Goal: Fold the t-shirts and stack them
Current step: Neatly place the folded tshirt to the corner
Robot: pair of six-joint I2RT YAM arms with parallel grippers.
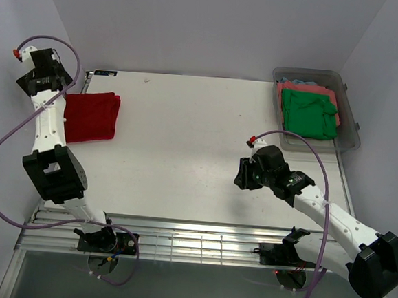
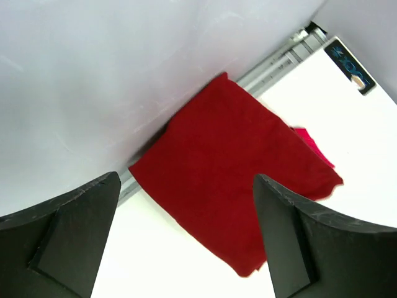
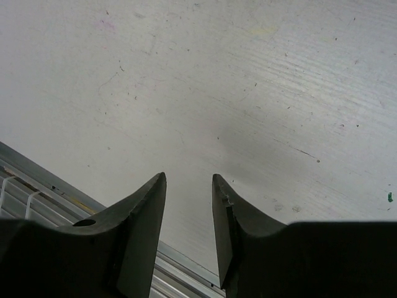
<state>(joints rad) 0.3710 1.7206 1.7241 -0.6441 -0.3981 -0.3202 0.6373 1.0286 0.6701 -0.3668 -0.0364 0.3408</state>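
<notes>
Nearest the arm bases, the right end effector [image 3: 188, 179] hangs low over a bare stretch of desk [image 1: 186, 141]. Its jaws stand partly open with only the scuffed surface showing between them, so it has hold of nothing. No cloth lies under it or beside it.

Farther back on the other side, the left end effector [image 2: 186, 183] is raised with its jaws spread wide and nothing gripped. Directly below it, framed between its two fingers, lies the dark red t-shirt [image 1: 91, 116], folded into a neat flat rectangle at the desk's edge. A corner of the pinkish-red t-shirt [image 2: 308, 141] peeks out from under the dark red one on the side away from the edge, so the two appear to be stacked, the dark red on top.

Farthest off, well beyond and outboard of the right end effector, the tub [image 1: 348, 133] holds the green t-shirt [image 1: 310, 115] lying on top of the coral t-shirt [image 1: 307, 92], both loosely bunched rather than squared.

As a judgement: two shirts look folded and stacked, and the wide-open left jaws suit a placement just finished. At least the green and coral shirts remain to be lifted out, folded and added to the pile. The task seems roughly half done.
</notes>
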